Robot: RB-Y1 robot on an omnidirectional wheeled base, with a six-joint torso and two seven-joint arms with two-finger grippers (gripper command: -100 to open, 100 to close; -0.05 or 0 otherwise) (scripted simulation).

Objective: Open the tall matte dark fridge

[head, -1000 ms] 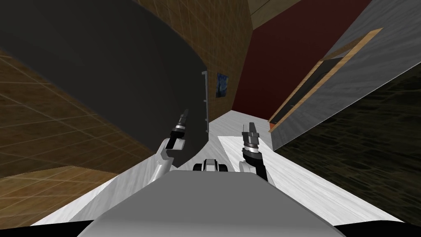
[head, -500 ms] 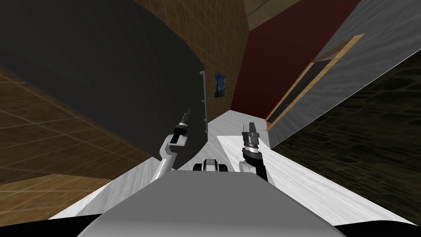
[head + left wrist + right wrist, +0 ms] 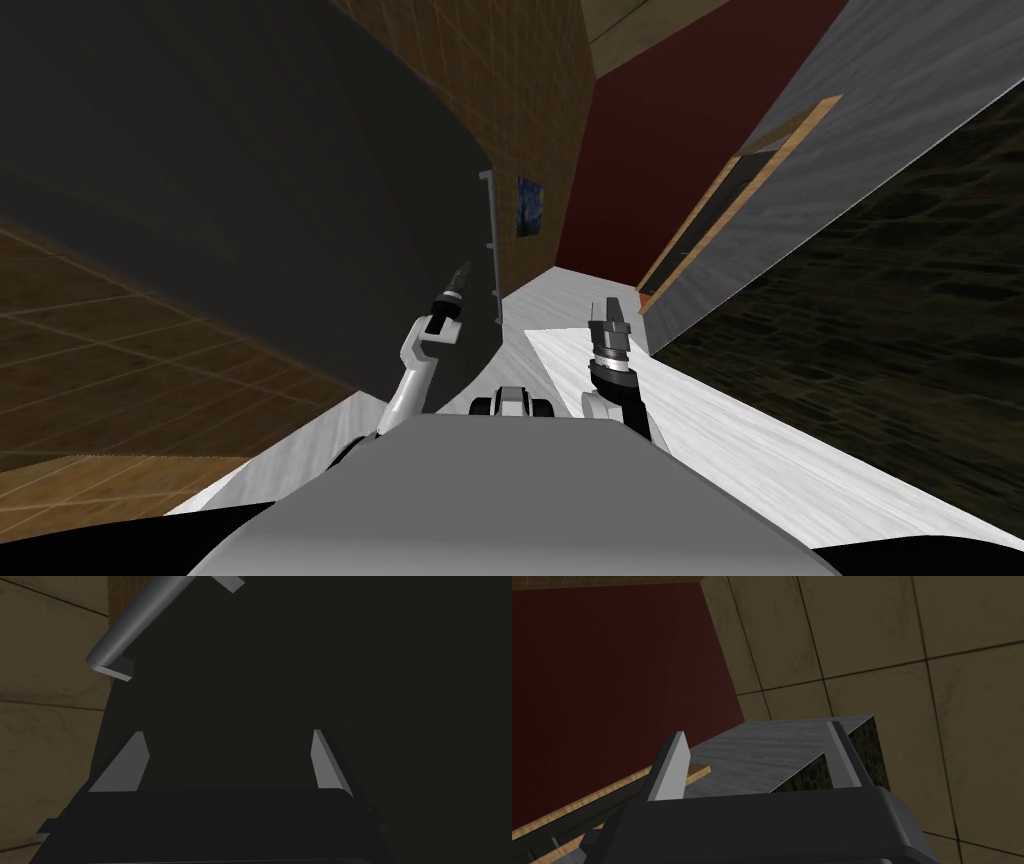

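The fridge (image 3: 250, 170) is a tall, matte, dark slab that takes up the head view from 9 o'clock round to 12 o'clock, set against a brown tiled wall (image 3: 120, 330). A grey bar handle (image 3: 490, 240) runs along the fridge's far edge. The left pincer (image 3: 462, 272) points at the dark door, with the handle at about 1 o'clock from its tip, near but not touching. Its fingers (image 3: 132, 763) stand apart and hold nothing; the handle's rounded end lies ahead of them, off to one side. The right pincer (image 3: 609, 308) is at 3 o'clock from the left one, well apart from it, above the pale floor (image 3: 700, 440). Its fingers are also spread and empty. A small blue picture (image 3: 528, 205) hangs just past the handle.
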